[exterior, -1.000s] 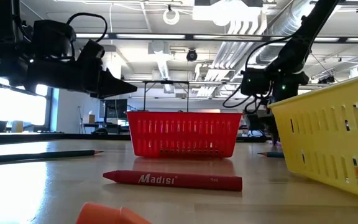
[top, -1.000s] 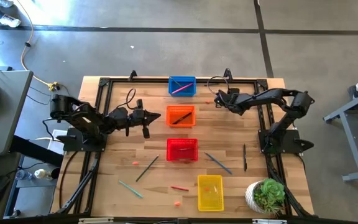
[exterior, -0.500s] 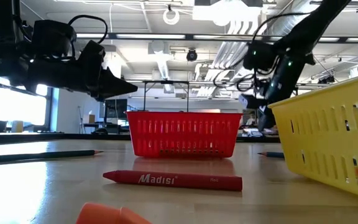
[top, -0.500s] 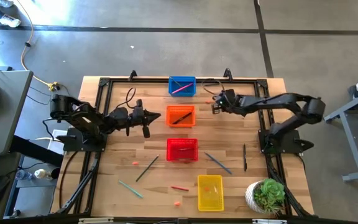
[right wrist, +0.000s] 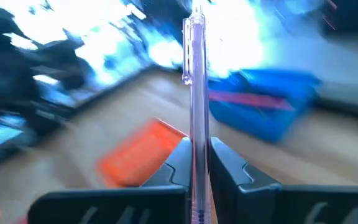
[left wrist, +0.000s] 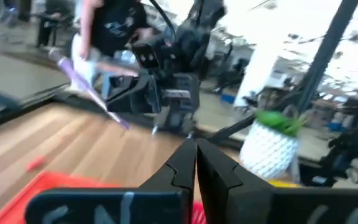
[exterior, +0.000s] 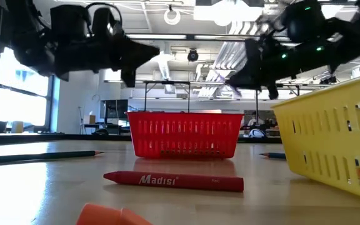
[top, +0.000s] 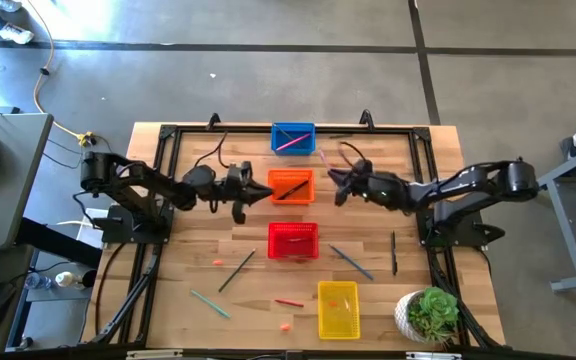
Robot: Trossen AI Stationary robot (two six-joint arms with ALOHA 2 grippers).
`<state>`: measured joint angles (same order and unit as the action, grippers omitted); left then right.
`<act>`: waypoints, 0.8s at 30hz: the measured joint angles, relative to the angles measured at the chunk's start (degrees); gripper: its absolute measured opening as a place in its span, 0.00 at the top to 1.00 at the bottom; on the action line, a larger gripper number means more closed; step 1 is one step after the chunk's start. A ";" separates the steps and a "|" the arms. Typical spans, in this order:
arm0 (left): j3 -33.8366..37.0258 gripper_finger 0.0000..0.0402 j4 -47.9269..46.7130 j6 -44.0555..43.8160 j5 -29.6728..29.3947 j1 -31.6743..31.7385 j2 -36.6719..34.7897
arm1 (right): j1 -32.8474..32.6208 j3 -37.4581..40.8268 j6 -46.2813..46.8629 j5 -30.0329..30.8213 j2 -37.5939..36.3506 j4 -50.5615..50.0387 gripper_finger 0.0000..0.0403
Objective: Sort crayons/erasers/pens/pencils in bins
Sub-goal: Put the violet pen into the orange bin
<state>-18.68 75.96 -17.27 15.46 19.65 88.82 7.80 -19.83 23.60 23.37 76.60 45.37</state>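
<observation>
Right gripper (top: 334,183), jaws clamped on upright translucent lilac plastic pen (right wrist: 196,93), at three o'clock beside orange mesh basket (top: 290,187); left gripper (top: 265,192) pinched empty opposite.

Left arm stretched in from the left table edge, held above the tabletop, left gripper (top: 261,192) level, fingers pressed together, nothing between them. Right arm extended from the right side, right gripper (top: 332,178) clamped on a pen (right wrist: 196,93), tips toward centre.
</observation>
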 joint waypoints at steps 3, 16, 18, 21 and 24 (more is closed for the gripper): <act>-3.22 0.93 -1.75 1.58 0.19 -2.76 0.00 | -3.42 3.41 -5.71 -0.27 0.30 12.76 0.97; -16.20 0.62 -10.00 12.29 -9.48 -11.62 0.00 | -18.15 -2.98 -22.10 -4.52 0.28 19.14 0.97; -17.29 0.60 -9.08 11.60 -6.28 -11.59 0.00 | -20.24 -3.99 -23.85 -4.90 0.28 18.97 0.97; -19.00 0.58 -9.31 10.87 -2.47 -12.54 0.00 | -22.27 -5.61 -26.06 -4.66 0.28 17.96 0.97; -20.37 0.57 -9.80 12.40 -2.60 -14.36 0.00 | -23.40 -7.13 -26.54 -4.50 0.28 16.49 0.97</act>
<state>-39.05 66.16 -4.87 12.87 5.29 88.82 -15.59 -26.96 -2.94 18.87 76.88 61.86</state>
